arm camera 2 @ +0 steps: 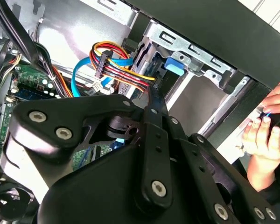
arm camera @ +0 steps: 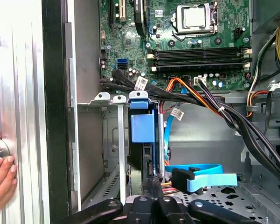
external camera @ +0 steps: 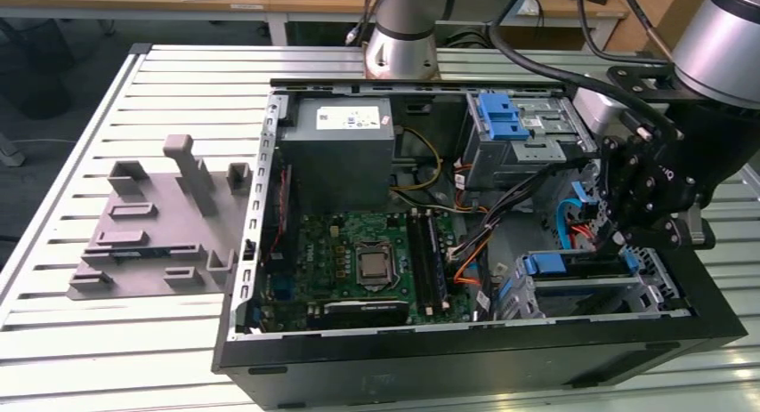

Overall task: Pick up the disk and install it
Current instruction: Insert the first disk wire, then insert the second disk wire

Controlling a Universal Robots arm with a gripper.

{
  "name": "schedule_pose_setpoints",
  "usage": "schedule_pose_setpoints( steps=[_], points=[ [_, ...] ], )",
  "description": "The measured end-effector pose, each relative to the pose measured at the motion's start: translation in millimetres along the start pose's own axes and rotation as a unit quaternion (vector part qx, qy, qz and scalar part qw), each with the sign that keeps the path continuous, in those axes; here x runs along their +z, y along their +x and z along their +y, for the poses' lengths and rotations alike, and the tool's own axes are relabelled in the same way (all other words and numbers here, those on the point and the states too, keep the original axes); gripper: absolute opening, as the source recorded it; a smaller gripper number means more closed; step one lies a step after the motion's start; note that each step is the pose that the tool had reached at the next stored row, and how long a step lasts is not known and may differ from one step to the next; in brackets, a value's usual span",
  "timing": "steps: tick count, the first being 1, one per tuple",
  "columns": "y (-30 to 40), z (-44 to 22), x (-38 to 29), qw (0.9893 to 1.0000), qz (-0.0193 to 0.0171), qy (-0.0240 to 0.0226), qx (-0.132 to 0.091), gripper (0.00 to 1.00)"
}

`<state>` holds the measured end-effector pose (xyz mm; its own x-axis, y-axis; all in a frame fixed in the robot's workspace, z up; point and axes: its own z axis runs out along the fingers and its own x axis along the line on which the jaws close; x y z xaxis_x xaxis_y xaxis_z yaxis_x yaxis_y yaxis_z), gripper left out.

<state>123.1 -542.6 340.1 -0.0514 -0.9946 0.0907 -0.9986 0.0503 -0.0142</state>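
Black tool [arm camera: 151, 189] nearest, pointing down inside the computer case [external camera: 475, 359], closed by the disk [arm camera: 147, 158] seated in its bay.

My black metal claw linkage [arm camera 2: 144, 177] fills the foreground. Beyond it, red-yellow wires [arm camera 2: 119, 65] run beside a silver drive cage [arm camera 2: 191, 49]. A hand [arm camera 2: 266, 135] rests nearby.

One open computer case [external camera: 356, 363] is seen in the exterior view, holding one motherboard [external camera: 356, 265], one grey power supply box [external camera: 344, 154] and two metal drive cages [external camera: 529, 132] [external camera: 647, 292]. One grey fixture plate [external camera: 149, 225] is counted on the one slatted table [external camera: 131, 341]. One person's hand [arm camera 2: 266, 135] is seen in the second wrist view.
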Motion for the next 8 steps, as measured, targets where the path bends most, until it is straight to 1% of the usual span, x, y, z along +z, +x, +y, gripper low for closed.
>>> schedule_pose_setpoints(
  steps=[8],
  points=[
    [0.1,0.0,-1.2,1.0,0.0,0.0,0.0,0.11]
  ],
)
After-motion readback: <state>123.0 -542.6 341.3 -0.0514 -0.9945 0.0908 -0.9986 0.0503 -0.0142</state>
